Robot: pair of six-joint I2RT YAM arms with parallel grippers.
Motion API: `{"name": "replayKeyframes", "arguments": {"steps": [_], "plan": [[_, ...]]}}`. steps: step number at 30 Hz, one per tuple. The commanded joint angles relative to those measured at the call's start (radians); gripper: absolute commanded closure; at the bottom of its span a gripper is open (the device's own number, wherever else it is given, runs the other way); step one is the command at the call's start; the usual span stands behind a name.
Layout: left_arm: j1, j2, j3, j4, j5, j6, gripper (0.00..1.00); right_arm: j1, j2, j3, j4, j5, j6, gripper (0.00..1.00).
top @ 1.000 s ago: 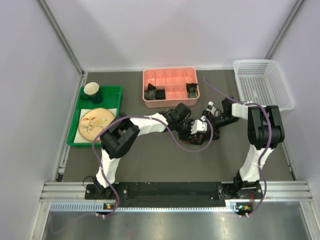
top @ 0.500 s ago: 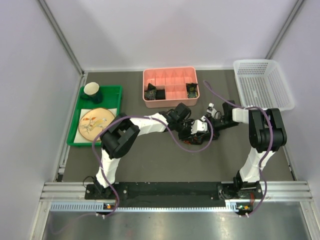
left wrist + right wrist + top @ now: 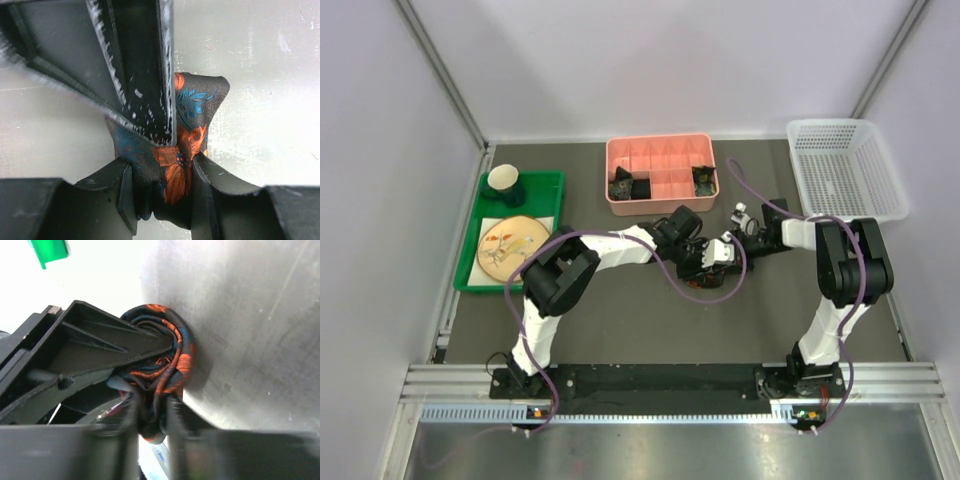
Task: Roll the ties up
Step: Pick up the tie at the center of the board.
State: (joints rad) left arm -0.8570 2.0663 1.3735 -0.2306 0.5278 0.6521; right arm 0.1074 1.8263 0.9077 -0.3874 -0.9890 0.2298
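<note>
My right pincer (image 3: 152, 416) has just snapped from wide to narrow onto the black, orange-blotched fabric tie (image 3: 174, 356), which my left pincer (image 3: 162, 184) pinches too, mid-table (image 3: 620, 320) slightly toward the front edge, so I reckon the roll is now held from both sides.
</note>
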Motion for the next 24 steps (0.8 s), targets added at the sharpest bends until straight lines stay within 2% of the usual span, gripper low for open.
{"name": "replayKeyframes", "arguments": {"steps": [1,2,4,5,8,9,11,17,19,23,24], "plan": [[-0.001,0.083,-0.047,-0.154,-0.091,-0.026,0.92,0.02,-0.027,0.01,-0.014,0.013,-0.041,1.0],[0.001,0.078,-0.048,-0.151,-0.086,-0.034,0.81,0.02,-0.035,0.019,-0.025,0.007,-0.047,1.0],[0.004,0.049,-0.059,-0.136,-0.069,-0.055,0.7,0.02,-0.065,0.026,-0.057,0.013,-0.064,1.0],[0.007,0.031,-0.063,-0.116,-0.063,-0.063,0.59,0.02,-0.076,0.036,-0.067,0.026,-0.067,1.0],[0.018,-0.076,-0.077,-0.093,-0.037,-0.091,0.4,0.018,-0.113,0.065,-0.111,0.056,-0.095,1.0],[0.022,-0.101,-0.073,-0.092,-0.008,-0.1,0.23,0.018,-0.12,0.074,-0.123,0.065,-0.104,1.0],[0.044,-0.153,-0.082,-0.076,0.008,-0.123,0.01,0.02,-0.127,0.1,-0.169,0.096,-0.148,1.0],[0.124,-0.391,-0.2,0.004,0.067,-0.118,0.01,0.02,-0.127,0.149,-0.248,0.116,-0.225,1.0],[0.159,-0.437,-0.224,-0.009,0.08,-0.126,0.01,0.021,-0.142,0.183,-0.303,0.13,-0.303,1.0],[0.232,-0.576,-0.255,-0.023,0.084,-0.181,0.01,0.031,-0.168,0.371,-0.473,0.202,-0.463,1.0],[0.249,-0.598,-0.266,-0.018,0.066,-0.242,0.01,0.037,-0.173,0.407,-0.501,0.223,-0.495,1.0]]}}
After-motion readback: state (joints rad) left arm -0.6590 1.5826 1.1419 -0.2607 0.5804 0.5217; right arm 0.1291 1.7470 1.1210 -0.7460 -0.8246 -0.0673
